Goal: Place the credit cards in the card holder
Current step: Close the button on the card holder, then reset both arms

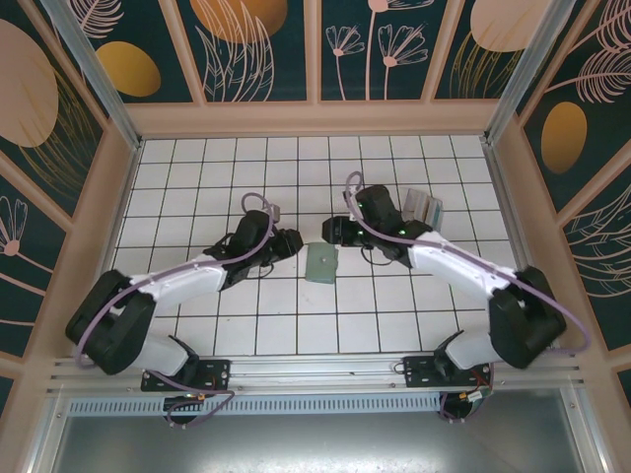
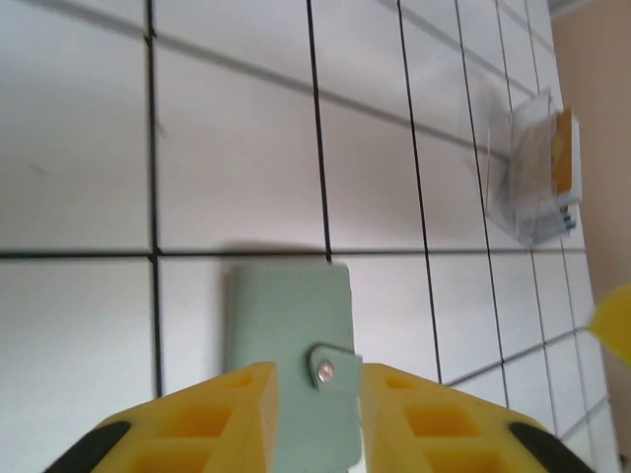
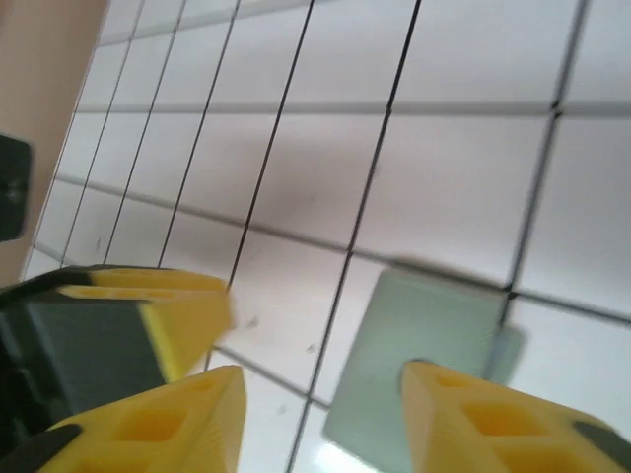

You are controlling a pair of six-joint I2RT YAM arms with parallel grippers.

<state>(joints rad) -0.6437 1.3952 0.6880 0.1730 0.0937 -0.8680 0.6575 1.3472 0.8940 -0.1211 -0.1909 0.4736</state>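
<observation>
The sage-green card holder lies flat on the white tiled table, snap tab closed. In the left wrist view the card holder shows in the gap between my yellow fingers. My left gripper is open and hovers just left of the holder. My right gripper is also open, above the holder's far edge. In its wrist view the right gripper has the card holder under its right finger. A tan-orange credit card stands in a clear plastic stand, far right.
The clear stand sits behind the right arm near the back right. The left gripper's yellow finger shows at the left of the right wrist view, close to my right fingers. Wooden walls enclose the table.
</observation>
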